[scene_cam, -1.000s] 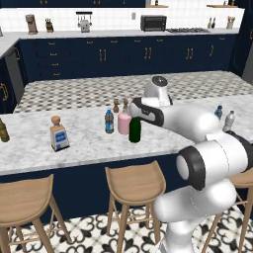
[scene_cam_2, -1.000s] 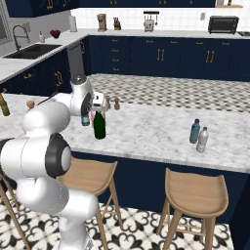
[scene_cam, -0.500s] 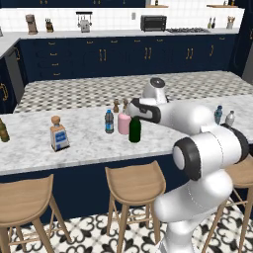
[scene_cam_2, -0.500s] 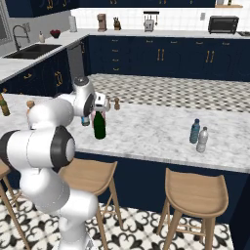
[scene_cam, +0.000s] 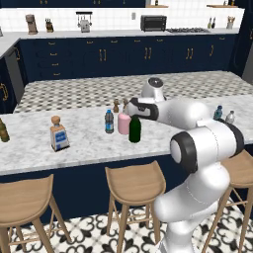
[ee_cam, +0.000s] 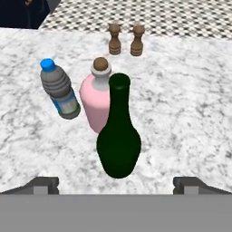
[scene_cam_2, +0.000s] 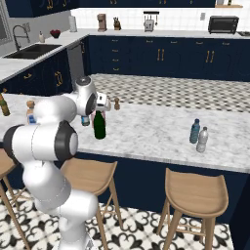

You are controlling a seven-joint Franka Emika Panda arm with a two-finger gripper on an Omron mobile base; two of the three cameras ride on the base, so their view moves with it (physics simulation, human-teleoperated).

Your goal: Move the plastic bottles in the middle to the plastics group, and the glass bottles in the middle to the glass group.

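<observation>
Marble table (scene_cam: 89, 143) carried a tall dark green glass wine bottle (ee_cam: 118, 131) mid-surface, upright, just before a squat pink bottle (ee_cam: 96, 102). My gripper (ee_cam: 116, 183) stood wide apart. I judged it heavy, slick, breakable; best clasped around the belly.

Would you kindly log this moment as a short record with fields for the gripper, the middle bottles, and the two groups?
gripper: gripper open, above the middle bottles, holding nothing
green wine bottle: upright, nearest the gripper
pink bottle: upright, just behind the wine bottle
water bottle: upright, beside the pink bottle
shakers: two, farther back
plastics group: two small bottles together
glass group: corked square bottle; amber bottle at the counter's end
</observation>
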